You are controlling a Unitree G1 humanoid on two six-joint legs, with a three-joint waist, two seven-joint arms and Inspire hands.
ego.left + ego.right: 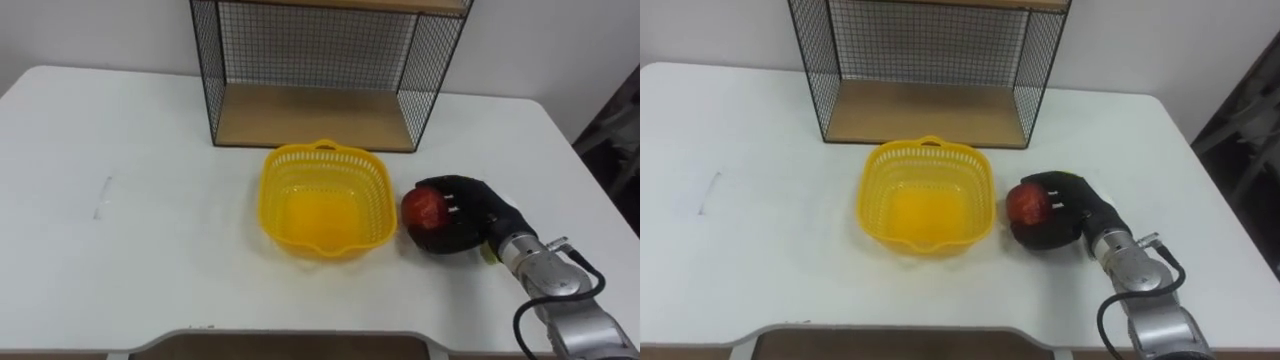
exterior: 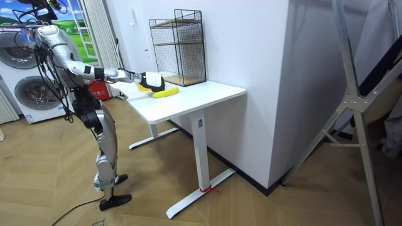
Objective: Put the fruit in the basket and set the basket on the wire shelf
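Note:
A yellow plastic basket [image 1: 324, 200] [image 1: 925, 195] stands empty on the white table [image 1: 130, 200], just in front of the black wire shelf [image 1: 320, 70] [image 1: 930, 65]. Right beside the basket's right wall lies a red apple [image 1: 422, 207] [image 1: 1027, 203], with my right hand [image 1: 462, 216] [image 1: 1065, 214] curled round it on the table top. In the room view I stand at the table's long side with the right arm stretched out to the basket [image 2: 165, 92].
The wire shelf has a wooden bottom board [image 1: 310, 118] open toward me and a second board higher up. The table's right edge [image 1: 590, 170] runs close to my arm. In the room view washing machines [image 2: 28, 81] stand behind me.

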